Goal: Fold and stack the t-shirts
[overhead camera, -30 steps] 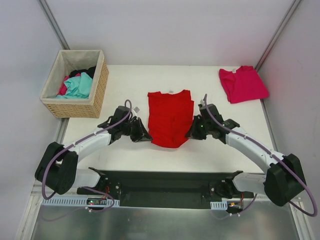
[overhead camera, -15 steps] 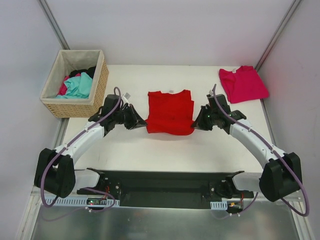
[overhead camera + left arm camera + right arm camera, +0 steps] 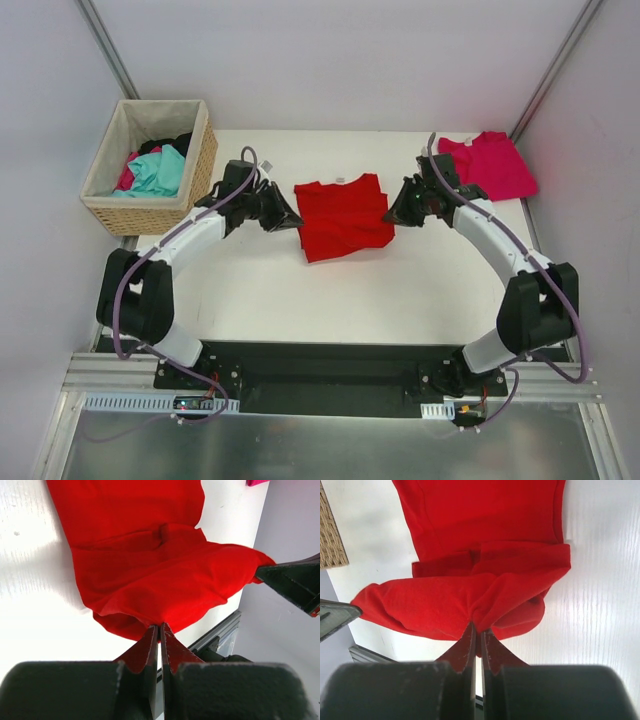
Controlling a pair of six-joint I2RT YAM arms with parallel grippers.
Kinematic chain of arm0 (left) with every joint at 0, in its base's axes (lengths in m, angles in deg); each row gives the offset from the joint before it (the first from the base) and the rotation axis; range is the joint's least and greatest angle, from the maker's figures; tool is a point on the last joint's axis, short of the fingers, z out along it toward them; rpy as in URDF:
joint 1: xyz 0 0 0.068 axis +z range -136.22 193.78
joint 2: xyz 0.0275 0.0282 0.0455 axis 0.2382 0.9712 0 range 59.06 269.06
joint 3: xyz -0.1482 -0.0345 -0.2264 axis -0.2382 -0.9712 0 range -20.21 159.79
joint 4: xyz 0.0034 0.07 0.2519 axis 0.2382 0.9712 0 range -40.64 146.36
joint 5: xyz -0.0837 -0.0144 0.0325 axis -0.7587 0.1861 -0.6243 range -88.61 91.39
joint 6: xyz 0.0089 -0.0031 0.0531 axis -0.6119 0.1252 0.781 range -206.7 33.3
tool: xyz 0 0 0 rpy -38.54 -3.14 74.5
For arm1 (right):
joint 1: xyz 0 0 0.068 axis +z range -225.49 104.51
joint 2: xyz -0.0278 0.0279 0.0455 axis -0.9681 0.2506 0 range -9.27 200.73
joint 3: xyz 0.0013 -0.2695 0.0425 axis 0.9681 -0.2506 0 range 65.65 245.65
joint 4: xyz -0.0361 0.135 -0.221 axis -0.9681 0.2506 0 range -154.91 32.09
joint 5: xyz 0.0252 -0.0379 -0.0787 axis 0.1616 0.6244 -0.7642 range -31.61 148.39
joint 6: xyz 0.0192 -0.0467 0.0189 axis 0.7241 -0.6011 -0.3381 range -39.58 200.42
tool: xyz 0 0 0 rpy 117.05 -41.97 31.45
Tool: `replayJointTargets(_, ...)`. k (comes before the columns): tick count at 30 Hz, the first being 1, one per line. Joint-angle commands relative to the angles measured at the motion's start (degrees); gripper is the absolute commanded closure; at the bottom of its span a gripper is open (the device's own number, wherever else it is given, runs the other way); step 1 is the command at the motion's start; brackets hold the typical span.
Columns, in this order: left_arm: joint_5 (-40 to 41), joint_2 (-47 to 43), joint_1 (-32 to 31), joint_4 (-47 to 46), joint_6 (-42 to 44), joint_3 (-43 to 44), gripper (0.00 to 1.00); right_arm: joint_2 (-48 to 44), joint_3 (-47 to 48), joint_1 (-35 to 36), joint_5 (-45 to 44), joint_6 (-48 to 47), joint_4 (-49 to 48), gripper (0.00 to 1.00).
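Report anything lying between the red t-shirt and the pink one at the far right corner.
No loose thing lies between them. Only the right gripper, shut on the red t-shirt at its right edge, and its own arm cross the bare table strip before the magenta-pink t-shirt.

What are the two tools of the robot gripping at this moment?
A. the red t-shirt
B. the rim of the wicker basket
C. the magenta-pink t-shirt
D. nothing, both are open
A: the left tool and the right tool are each shut on a bunched edge of the red t-shirt, one on each side of it.
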Motion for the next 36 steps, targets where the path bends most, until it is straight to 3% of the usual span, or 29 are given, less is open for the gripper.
replayJointTargets(1, -1.19, 3.76, 1.14, 0.20, 1.88, 5.57, 1.00, 3.76, 5.80, -2.11, 2.35, -1.31, 0.29, 0.99)
replayJointTargets(21, -3.65, 21.16, 6.33, 2.75, 2.41, 25.70, 1.00, 24.58, 24.95, -5.01, 7.97, -0.08, -1.38, 0.99)
replayJointTargets(36, -6.11, 38.74, 10.19, 3.80, 2.32, 41.78, 1.00, 44.35, 46.13, -8.35, 10.35, 2.29, -1.73, 0.99)
